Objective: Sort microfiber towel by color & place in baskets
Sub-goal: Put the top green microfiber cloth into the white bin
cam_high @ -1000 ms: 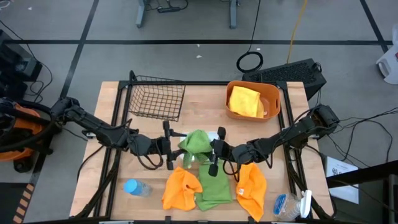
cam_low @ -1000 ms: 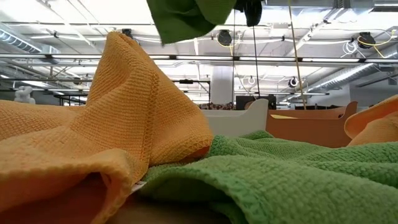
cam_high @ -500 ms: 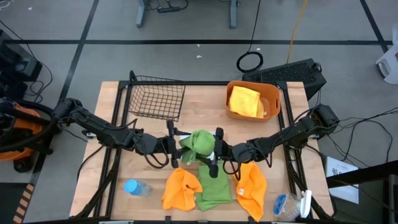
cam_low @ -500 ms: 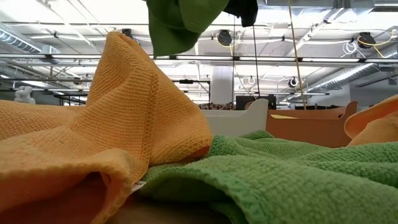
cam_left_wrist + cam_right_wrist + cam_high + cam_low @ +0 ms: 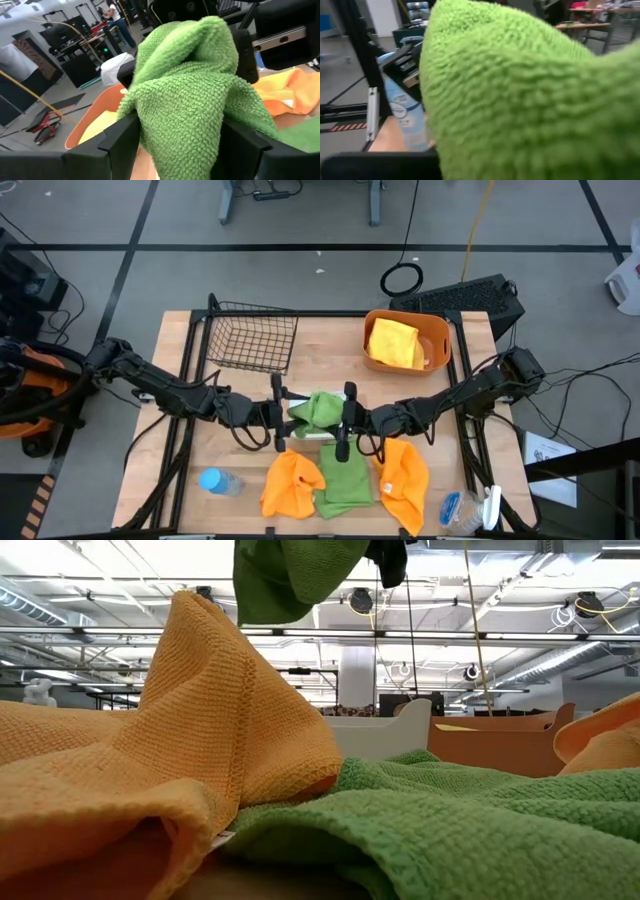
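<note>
A green towel (image 5: pixel 318 408) hangs bunched in the air at mid-table, above the white tray (image 5: pixel 300 436). My right gripper (image 5: pixel 341 420) is shut on it from the table's right side. My left gripper (image 5: pixel 283 416) is open, level with the towel on its left. In the left wrist view its two fingers stand on either side of the towel (image 5: pixel 185 100). A second green towel (image 5: pixel 346 482) and two orange towels (image 5: pixel 292 484) (image 5: pixel 405 472) lie near the table's near edge. One yellow towel (image 5: pixel 394 343) lies in the orange tub (image 5: pixel 441 330). My right gripper holds the green towel by its right-hand bunch (image 5: pixel 333 412), coming level from the table's right. In its own wrist view the towel (image 5: pixel 520 100) covers the fingers, so the place of contact is hidden. The towel is lifted clear, with a lobe (image 5: pixel 285 580) hanging below.
The black wire basket (image 5: pixel 250 336) stands at the far left of the table. A blue-capped bottle (image 5: pixel 219 481) lies near the near-left corner, and a spray bottle (image 5: pixel 470 510) lies at the near right. Bare wood shows between the basket and the tub.
My left gripper has moved toward the table's right until its fingers stand around the green towel. The towel, still held up by my right gripper, has drawn into a tighter, shorter bunch.
</note>
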